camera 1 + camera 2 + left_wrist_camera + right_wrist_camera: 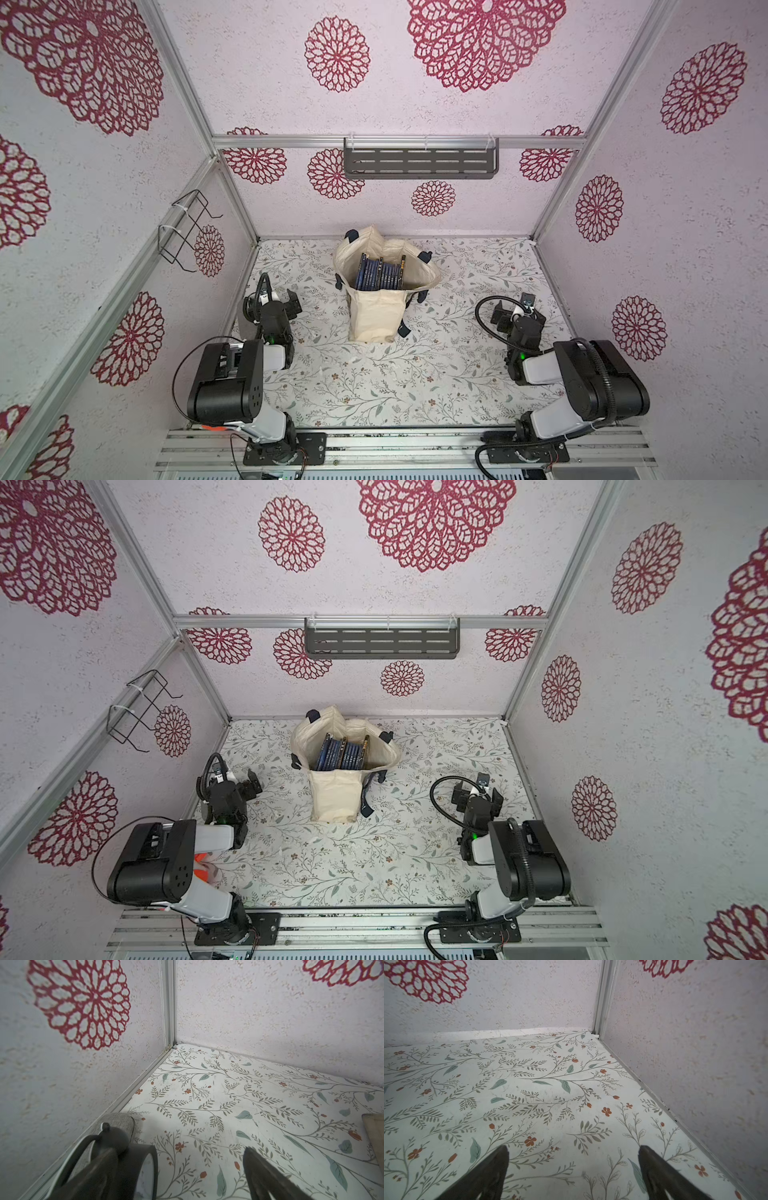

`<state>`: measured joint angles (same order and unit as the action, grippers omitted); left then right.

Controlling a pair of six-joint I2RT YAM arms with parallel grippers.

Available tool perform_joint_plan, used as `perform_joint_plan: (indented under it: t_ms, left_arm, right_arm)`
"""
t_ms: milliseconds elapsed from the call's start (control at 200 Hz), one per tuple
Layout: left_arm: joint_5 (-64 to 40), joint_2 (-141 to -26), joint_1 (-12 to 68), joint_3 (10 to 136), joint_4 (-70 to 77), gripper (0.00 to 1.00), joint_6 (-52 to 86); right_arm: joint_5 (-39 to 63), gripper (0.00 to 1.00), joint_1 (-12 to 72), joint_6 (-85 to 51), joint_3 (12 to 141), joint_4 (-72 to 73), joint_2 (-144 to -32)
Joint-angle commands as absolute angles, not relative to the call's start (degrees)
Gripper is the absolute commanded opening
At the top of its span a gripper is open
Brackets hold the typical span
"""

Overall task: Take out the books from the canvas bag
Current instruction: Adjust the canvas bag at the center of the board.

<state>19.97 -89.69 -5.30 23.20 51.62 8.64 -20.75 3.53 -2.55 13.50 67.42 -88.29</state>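
The canvas bag stands upright at the back middle of the floral table, its mouth wide open and its navy handles hanging at the sides. Several thin dark-blue books stand on edge inside it, side by side. My left gripper is low over the table to the bag's left, open and empty. My right gripper is to the bag's right, also open with only the tabletop between its fingers. A cream edge of the bag shows in the left wrist view.
A grey slotted shelf hangs on the back wall and a black wire rack on the left wall. A grey fabric pad lies by the left wall beside my left gripper. Walls and aluminium posts enclose the table on three sides.
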Motion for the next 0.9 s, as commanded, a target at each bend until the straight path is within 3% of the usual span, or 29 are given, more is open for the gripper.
perform_joint_plan:
  t_ms: [0,896]
  left_arm:
    - [19.5,-89.0,-5.6,23.6,51.7,0.98,8.9]
    - [19.2,-89.0,-5.8,23.9,51.0,0.98,9.0]
  right_arm:
    - [-20.6,0.99,3.3,-2.2,14.2,69.4,-88.1]
    - [-20.3,0.99,3.4,-2.0,14.1,68.9,-86.8]
